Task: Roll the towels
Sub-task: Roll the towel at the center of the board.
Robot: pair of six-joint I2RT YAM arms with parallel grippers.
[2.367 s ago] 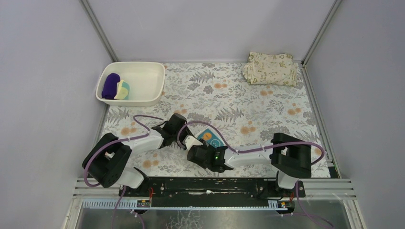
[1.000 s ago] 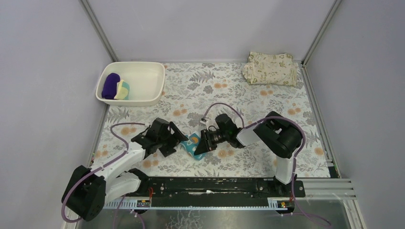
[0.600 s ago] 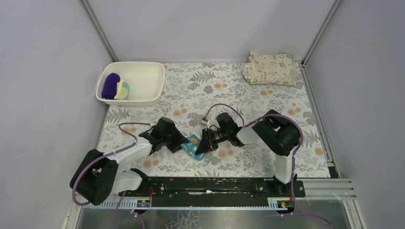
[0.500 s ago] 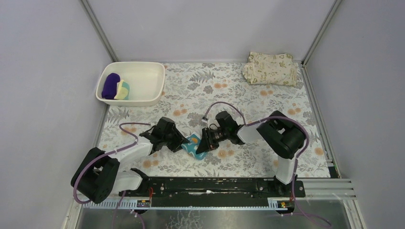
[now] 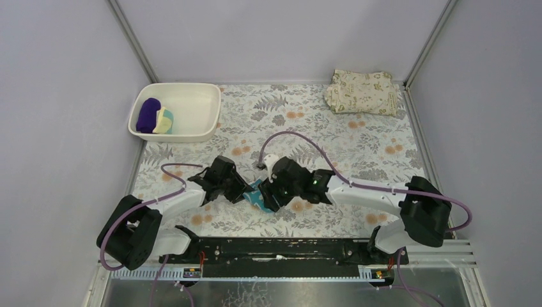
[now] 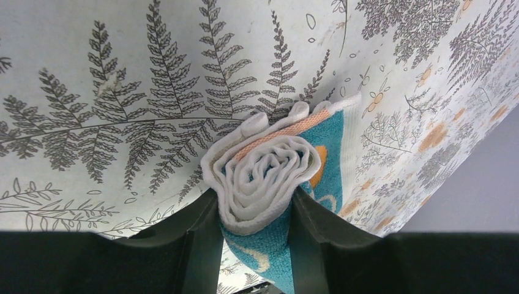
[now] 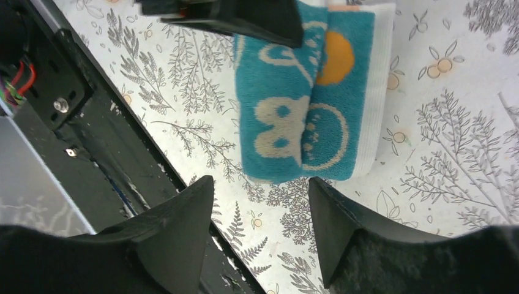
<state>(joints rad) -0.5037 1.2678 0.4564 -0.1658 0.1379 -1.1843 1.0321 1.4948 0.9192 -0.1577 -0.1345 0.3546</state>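
On the worktop (image 5: 358, 134), my left claw (image 6: 254, 214) now pinches the rolled teal towel (image 6: 263, 171); my right claw (image 7: 258, 190) has just spread, but the roll isn't finished.

Just plain lilac-grey walls (image 5: 275, 38) with 2 slanted aluminium posts (image 5: 132, 38) around a table (image 5: 358, 144) covered in fern-and-orange-flower print.

The left claw (image 5: 242, 192) and right claw (image 5: 270, 194) flank the teal towel (image 5: 257, 200).

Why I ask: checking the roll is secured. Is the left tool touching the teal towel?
Touching. The left wrist view shows the left tool with its fingers pressed against both sides of the rolled teal towel, which bulges between them.
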